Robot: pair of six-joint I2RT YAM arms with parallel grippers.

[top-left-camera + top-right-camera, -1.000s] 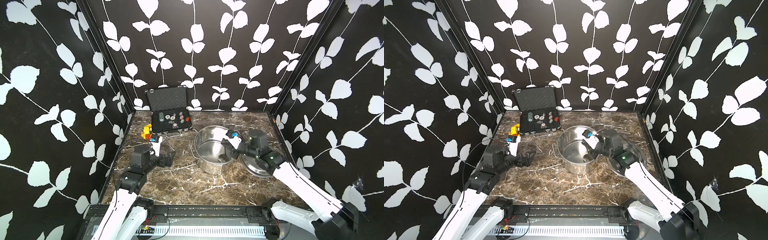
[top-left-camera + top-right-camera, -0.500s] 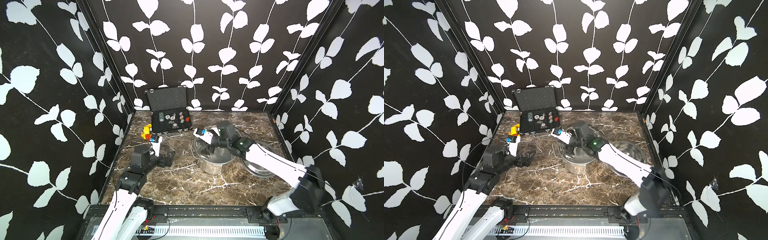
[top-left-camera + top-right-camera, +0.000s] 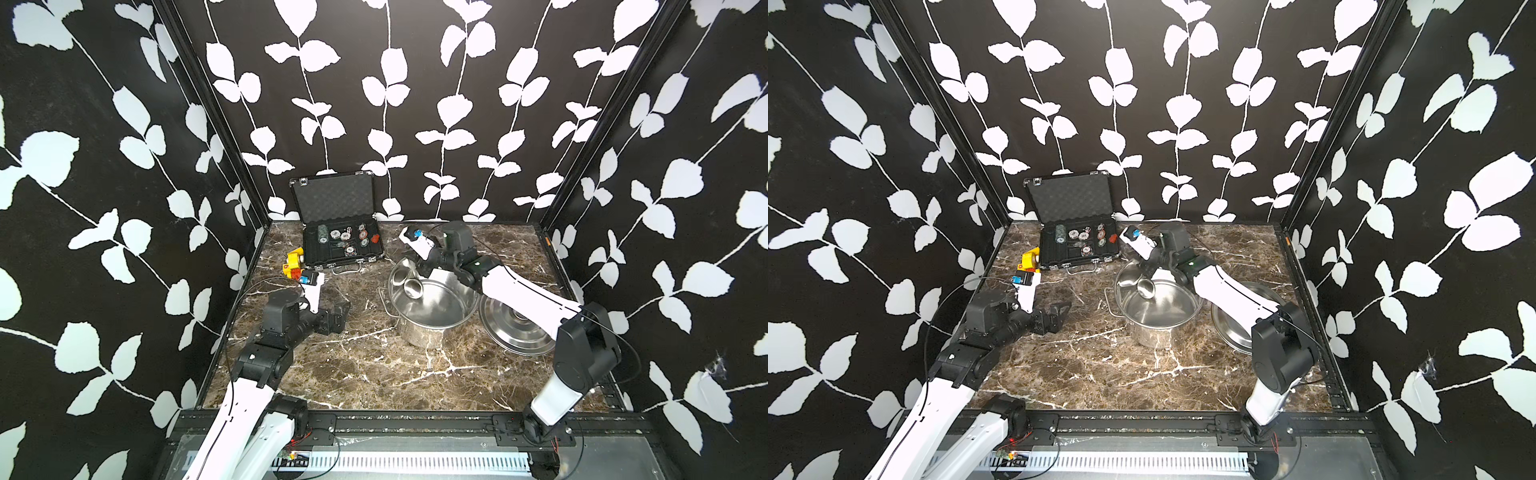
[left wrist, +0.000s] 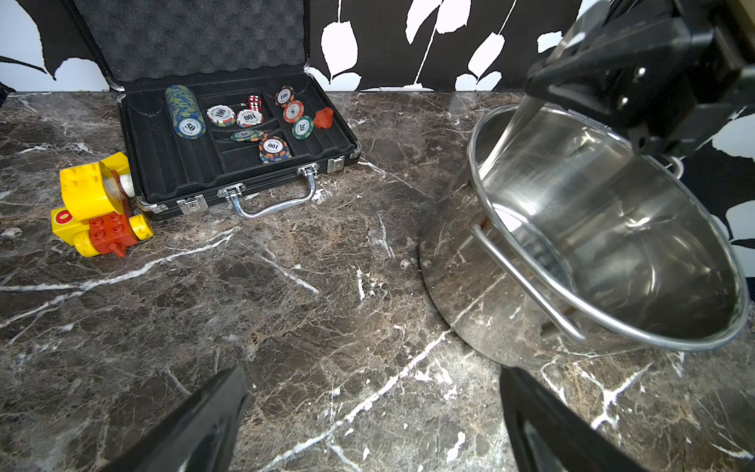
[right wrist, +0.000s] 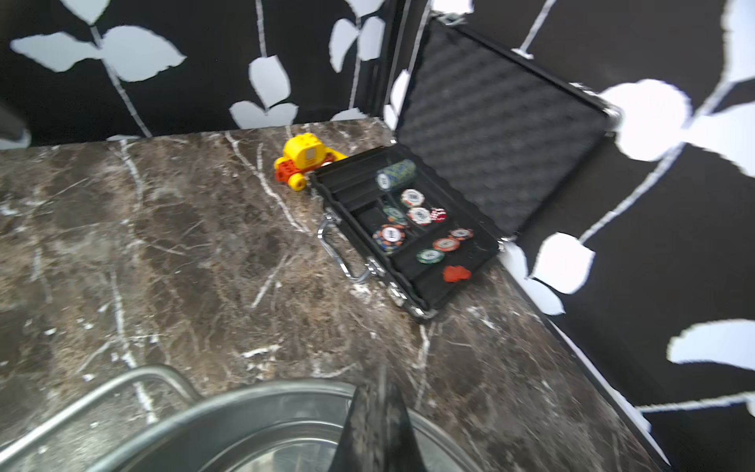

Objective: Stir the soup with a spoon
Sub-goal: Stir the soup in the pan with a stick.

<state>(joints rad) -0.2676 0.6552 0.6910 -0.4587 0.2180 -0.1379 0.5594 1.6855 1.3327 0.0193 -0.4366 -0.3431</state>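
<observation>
Currently we have right gripper [image 3: 432, 268] clamped shut on spoon [image 3: 412, 287] handle, above far rim of pot [image 3: 419, 334]. Spoon bowl sits down inside, hard by inner wall. Left gripper [image 4: 371, 380] gapes wide, empty, well apart from pot. Risks we see:
- bowl snags wall, drags unbraced pot toward case [image 3: 332, 199]
- thin handle twists in jaws
- wrist clips rim

No soup visible.
</observation>
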